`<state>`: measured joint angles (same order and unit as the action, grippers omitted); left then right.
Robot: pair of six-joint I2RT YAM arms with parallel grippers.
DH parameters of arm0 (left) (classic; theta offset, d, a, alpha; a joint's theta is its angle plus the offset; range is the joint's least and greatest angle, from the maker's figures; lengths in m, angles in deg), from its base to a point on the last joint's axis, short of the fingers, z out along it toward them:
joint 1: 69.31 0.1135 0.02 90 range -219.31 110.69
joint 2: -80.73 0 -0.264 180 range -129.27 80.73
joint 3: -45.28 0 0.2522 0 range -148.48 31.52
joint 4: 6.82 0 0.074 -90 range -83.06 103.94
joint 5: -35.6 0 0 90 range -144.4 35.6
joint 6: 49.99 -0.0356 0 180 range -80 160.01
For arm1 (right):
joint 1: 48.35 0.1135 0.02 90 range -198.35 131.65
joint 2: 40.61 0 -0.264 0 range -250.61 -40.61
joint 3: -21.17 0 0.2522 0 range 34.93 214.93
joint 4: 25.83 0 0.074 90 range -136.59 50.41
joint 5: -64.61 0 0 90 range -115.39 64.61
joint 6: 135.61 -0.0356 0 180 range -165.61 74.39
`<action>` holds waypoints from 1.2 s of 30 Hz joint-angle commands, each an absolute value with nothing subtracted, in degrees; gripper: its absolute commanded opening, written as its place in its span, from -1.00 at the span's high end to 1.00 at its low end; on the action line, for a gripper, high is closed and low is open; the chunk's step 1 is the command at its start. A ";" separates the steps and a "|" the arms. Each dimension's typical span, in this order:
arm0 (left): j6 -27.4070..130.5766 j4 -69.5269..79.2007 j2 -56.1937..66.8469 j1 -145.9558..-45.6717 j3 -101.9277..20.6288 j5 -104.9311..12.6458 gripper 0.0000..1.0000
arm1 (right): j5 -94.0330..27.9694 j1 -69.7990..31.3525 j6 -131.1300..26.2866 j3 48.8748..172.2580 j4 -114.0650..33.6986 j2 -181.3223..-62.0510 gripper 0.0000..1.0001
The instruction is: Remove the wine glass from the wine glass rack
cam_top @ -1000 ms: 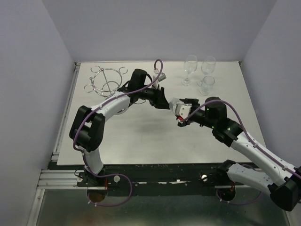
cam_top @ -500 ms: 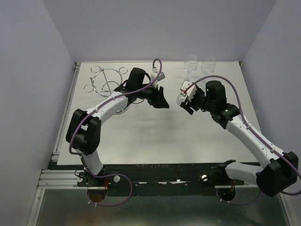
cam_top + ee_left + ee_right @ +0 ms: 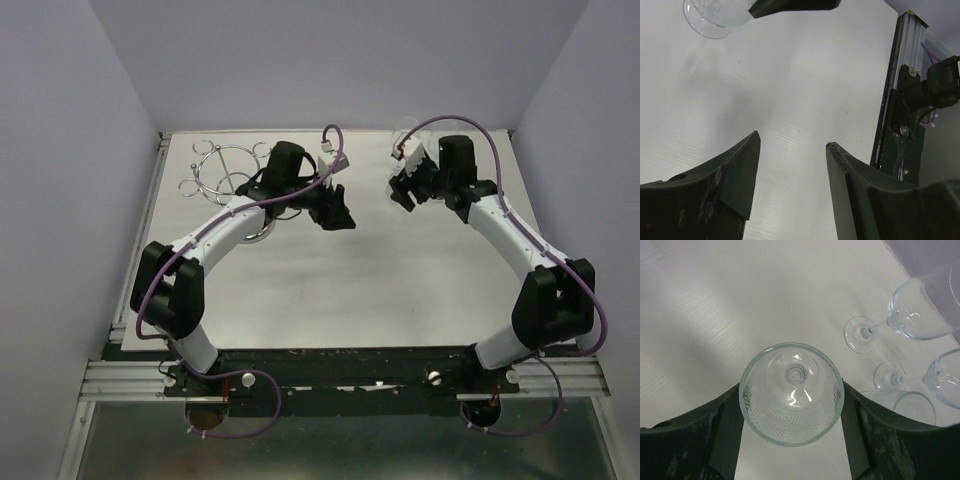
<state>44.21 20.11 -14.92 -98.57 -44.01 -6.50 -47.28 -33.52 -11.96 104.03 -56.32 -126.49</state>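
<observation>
The wine glass rack [image 3: 224, 174] stands at the table's far left, and its top loops look empty. My right gripper [image 3: 404, 186] is at the far right and is shut on the bowl of a wine glass [image 3: 791, 394] with a leaf pattern. The wrist view [image 3: 791, 390] looks down into the glass, with a finger on each side. The same glass [image 3: 710, 19] shows at the top left of the left wrist view. My left gripper [image 3: 337, 213] is open and empty over the table's far middle, right of the rack, and is also seen in its wrist view [image 3: 793, 140].
Three other clear glasses [image 3: 912, 315] [image 3: 945, 377] [image 3: 912, 410] stand close by, just right of the held glass, near the back right corner. One glass [image 3: 405, 128] peeks out behind the right arm. A metal rail [image 3: 895, 100] edges the table [image 3: 300, 300].
My right arm has swung the held glass from the table's middle to the far right, close to the standing glasses. My left gripper has stayed almost in place, open.
</observation>
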 commanded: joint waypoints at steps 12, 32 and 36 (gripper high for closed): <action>37.99 24.43 -10.94 -98.49 -44.59 -9.40 -0.39 | -49.91 -37.19 -15.55 115.00 -54.09 -139.74 0.31; 35.17 26.54 -13.13 -98.49 -45.65 -11.69 -0.42 | -48.59 -39.91 -14.58 119.30 -53.56 -149.15 0.29; 34.56 27.07 -13.75 -98.49 -46.44 -12.13 -0.42 | -48.24 -40.61 -14.67 120.97 -53.83 -150.99 0.29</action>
<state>36.30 26.45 -13.09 -98.57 -44.12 -10.74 -48.00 -39.51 -14.71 117.21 -56.01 -149.55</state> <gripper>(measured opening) 0.709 0.756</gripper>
